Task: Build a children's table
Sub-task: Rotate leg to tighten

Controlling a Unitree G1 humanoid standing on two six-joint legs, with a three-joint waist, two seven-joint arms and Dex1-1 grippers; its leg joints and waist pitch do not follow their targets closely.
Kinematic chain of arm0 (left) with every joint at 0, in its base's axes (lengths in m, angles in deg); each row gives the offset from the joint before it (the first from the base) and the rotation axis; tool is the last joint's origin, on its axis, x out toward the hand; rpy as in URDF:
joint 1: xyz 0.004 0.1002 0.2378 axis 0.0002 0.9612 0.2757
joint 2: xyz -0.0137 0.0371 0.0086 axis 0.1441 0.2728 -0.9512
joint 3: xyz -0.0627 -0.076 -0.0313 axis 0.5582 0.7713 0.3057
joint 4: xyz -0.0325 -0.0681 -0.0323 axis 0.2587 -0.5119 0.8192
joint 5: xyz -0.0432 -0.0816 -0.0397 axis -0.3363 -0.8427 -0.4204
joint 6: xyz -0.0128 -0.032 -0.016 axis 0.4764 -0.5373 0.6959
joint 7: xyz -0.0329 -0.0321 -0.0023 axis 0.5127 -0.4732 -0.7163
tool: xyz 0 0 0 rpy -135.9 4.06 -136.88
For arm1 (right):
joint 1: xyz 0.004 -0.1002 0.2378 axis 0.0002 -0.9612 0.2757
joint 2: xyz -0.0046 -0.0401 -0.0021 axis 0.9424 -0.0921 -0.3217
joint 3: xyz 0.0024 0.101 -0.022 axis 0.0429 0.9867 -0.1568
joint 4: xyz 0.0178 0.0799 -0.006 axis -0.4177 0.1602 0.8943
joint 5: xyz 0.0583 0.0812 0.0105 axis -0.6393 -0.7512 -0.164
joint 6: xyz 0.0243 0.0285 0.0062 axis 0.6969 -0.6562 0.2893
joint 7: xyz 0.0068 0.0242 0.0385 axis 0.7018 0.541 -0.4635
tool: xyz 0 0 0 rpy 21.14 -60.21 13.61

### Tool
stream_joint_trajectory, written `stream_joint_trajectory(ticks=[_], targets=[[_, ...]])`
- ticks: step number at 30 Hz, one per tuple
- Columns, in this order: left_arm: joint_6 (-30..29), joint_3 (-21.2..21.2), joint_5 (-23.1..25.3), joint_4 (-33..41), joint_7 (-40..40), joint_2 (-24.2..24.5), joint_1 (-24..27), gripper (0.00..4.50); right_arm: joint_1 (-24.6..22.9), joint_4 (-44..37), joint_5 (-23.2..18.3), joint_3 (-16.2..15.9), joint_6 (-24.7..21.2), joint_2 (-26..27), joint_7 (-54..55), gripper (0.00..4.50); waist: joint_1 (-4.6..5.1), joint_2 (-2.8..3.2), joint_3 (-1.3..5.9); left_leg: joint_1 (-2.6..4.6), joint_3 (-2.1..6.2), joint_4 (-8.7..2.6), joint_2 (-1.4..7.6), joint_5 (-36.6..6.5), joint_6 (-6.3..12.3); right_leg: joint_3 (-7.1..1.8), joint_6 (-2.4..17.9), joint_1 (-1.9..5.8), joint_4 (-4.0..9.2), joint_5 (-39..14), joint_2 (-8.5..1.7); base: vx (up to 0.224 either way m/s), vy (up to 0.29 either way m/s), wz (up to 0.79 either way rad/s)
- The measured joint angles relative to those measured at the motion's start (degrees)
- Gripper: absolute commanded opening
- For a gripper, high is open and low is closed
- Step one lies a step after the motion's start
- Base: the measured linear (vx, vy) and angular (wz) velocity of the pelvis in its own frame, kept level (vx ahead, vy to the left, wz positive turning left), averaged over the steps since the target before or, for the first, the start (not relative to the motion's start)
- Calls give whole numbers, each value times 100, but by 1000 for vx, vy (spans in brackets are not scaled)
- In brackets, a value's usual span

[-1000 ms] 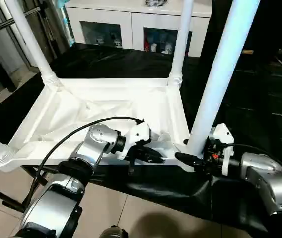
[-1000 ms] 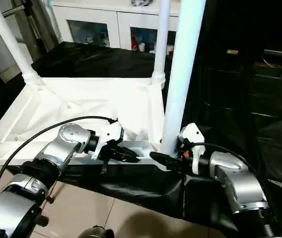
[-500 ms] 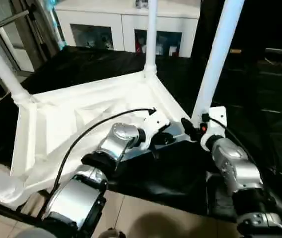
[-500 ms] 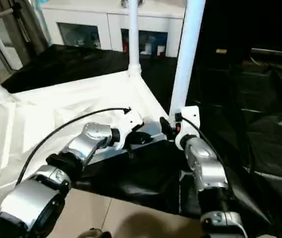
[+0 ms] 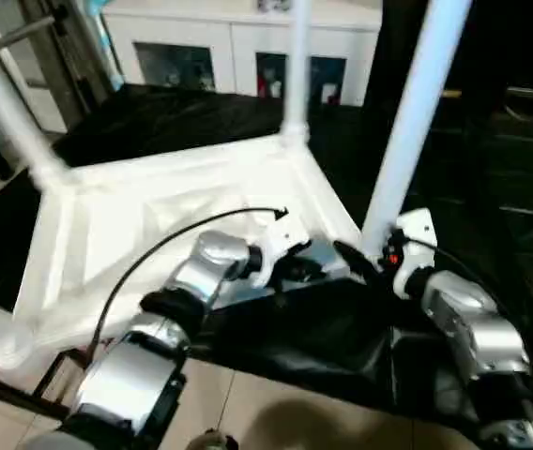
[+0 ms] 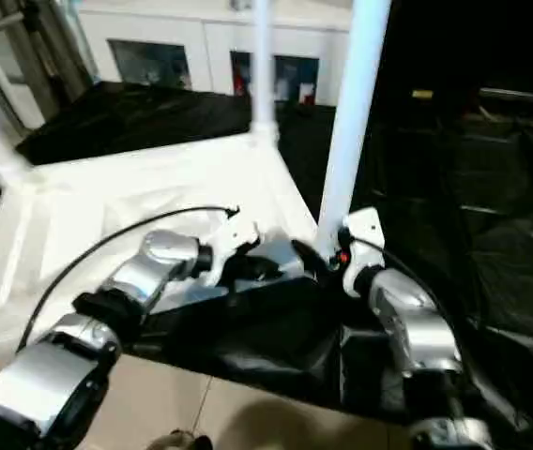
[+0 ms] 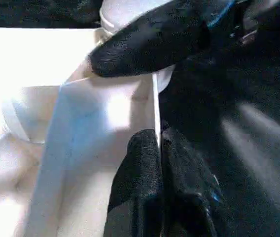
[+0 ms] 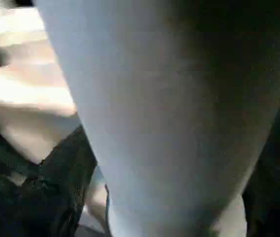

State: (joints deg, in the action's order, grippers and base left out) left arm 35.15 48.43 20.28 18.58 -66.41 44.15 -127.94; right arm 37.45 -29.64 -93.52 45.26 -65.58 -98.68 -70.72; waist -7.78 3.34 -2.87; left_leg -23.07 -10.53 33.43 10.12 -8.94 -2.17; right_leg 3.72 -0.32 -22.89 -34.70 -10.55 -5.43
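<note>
While the children's table [image 5: 173,202] is lying upside down on the black-draped bench [image 5: 323,328] with its legs standing up, the left gripper [image 7: 157,148] is pinching its near rim shut. Beside it, the right gripper [image 5: 360,264] is straddling the near-right leg [image 5: 407,141], fingers spread around its base. Seating that leg looks like the step; next, checking all 4.

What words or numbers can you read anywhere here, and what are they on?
None can be read.
The small yellow label on the dark surface behind the table is too small and blurred to read.
The table top, its legs and the white cabinet show no writing.
</note>
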Motion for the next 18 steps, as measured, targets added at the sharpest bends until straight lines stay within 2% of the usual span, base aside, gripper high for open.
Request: stream_joint_trajectory(ticks=[3, 7, 11, 12, 14, 17, 18], targets=[[59, -57, -90, 158, -471, 147, 97, 0, -205, -258, -145, -173, -20, -418, -745, 384, -70, 7, -2, -1, -1, 5, 0, 0, 0, -1, 0, 3, 0, 0, -1, 0, 0, 0], [92, -110, -168, 210, -785, 257, 135, 0, -292, -432, -253, -238, -127, -644, -1239, 384, -113, 9, -3, -1, -1, 10, 0, 0, 0, -1, 4, 3, -7, 3, -2, 0, 0, 0], [86, -156, -181, 420, -1167, 376, 251, 0, -441, -640, -397, -333, -195, -873, -1687, 349, -178, 9, -3, 0, -1, 9, 2, 0, 0, -1, 3, 2, -10, 2, -2, 0, 0, 0], [72, -156, -184, 447, -1212, 396, 264, 0, -442, -640, -410, -335, -195, -874, -1725, 349, -181, 9, -3, 0, -1, 9, 2, 0, 0, -1, 3, 1, -10, 2, -2, 0, 0, 0], [31, -161, -206, 527, -1318, 434, 287, 0, -443, -645, -470, -336, -196, -875, -1810, 311, -192, 9, -3, -1, -1, 10, 2, 0, 0, -1, 3, 1, -10, 2, -2, 0, 0, 0], [-13, -181, -235, 574, -1398, 461, 292, 0, -446, -679, -531, -329, -288, -882, -1888, 302, -194, 9, -3, -2, -1, 11, 2, 0, 0, -2, 3, 1, -10, 2, -2, 0, 0, 0], [-23, -186, -239, 588, -1401, 466, 296, 0, -447, -685, -532, -330, -294, -882, -1888, 281, -194, 9, -3, -2, -1, 11, 2, 0, 0, -2, 3, 1, -10, 2, -2, 0, 0, 0]])
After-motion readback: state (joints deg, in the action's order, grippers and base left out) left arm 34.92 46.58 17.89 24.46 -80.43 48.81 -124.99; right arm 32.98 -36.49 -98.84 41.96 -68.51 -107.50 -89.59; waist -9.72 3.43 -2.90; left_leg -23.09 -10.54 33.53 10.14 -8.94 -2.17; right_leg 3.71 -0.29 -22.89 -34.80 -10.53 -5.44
